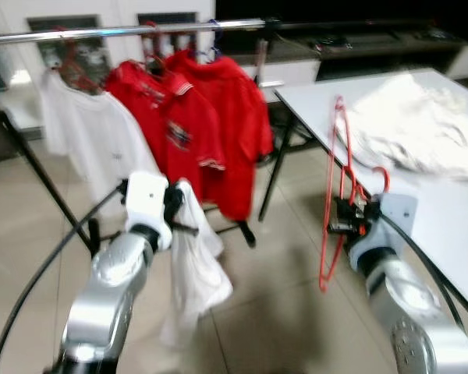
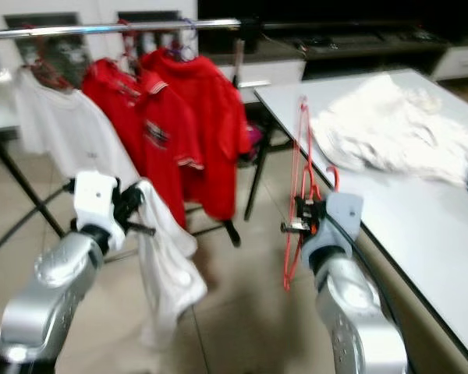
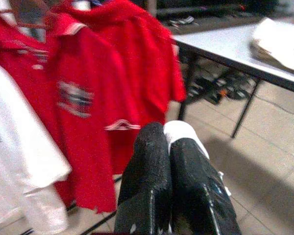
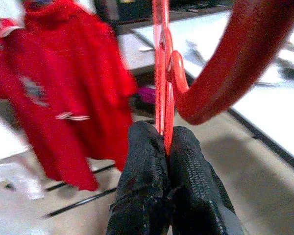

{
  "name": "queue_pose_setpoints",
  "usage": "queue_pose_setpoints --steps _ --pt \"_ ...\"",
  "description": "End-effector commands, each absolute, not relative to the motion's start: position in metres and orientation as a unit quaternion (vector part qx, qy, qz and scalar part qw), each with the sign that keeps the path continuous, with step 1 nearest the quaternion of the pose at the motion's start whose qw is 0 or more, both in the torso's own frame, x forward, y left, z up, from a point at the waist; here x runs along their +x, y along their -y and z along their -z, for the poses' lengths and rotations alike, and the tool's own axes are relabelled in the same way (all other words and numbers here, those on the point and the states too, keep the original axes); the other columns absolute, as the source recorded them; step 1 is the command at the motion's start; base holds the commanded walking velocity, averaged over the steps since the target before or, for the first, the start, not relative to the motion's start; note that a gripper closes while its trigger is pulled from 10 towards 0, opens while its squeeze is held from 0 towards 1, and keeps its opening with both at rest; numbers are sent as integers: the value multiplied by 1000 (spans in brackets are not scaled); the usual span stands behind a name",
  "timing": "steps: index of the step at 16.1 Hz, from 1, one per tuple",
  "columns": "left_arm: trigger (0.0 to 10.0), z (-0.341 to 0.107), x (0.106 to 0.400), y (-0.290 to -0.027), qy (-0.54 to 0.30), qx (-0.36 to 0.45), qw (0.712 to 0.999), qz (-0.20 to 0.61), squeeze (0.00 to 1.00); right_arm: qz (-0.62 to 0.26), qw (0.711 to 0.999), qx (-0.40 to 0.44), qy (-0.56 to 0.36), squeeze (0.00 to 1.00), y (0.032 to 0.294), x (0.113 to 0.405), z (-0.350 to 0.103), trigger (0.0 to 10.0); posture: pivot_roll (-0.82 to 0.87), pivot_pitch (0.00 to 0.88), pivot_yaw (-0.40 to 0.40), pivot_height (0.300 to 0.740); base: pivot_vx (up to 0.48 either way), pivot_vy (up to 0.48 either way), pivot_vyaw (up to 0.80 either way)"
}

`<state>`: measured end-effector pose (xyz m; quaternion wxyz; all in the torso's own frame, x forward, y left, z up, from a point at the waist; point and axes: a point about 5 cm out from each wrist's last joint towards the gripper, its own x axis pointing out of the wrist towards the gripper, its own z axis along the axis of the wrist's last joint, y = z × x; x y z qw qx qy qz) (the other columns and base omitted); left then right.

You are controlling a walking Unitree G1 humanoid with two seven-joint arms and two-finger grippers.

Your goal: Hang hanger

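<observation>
- Left end effector [image 1: 174, 209] is pinched on a white garment [image 1: 193, 273], which hangs below it clear of the floor.
- Right end effector [image 1: 349, 216] is clamped on the red hanger [image 1: 333, 195], carried upright with the rail [image 1: 125, 31] far ahead.

The right claw [image 4: 167, 142] pinches a red plastic hanger [image 4: 162, 73] between closed black fingers [image 4: 142, 161], red polo shirts [image 4: 63, 93] hanging beyond, white worktop [image 4: 264, 98] alongside.
</observation>
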<state>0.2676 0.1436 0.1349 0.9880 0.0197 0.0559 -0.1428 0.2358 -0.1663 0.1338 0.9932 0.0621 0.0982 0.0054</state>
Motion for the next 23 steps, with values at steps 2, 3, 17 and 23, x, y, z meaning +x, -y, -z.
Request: queue_pose_setpoints --steps 2,3,17,23 --pt "10000 -143 271 -137 -37 22 987 156 0 4 994 59 -94 0 169 235 -137 10000 53 36 -7 740 0 0 -800" --pt "10000 -143 272 -137 -37 22 987 156 0 5 994 60 -95 0 169 235 -138 10000 53 36 -7 740 0 0 -800" --pt "10000 -142 272 -137 -39 23 987 157 0 29 997 59 -42 0 168 240 -151 10000 52 38 -4 740 0 0 -788" --pt "10000 -141 272 -137 -37 19 986 159 0 36 996 70 -45 0 170 239 -151 10000 41 26 -3 740 0 0 -785"
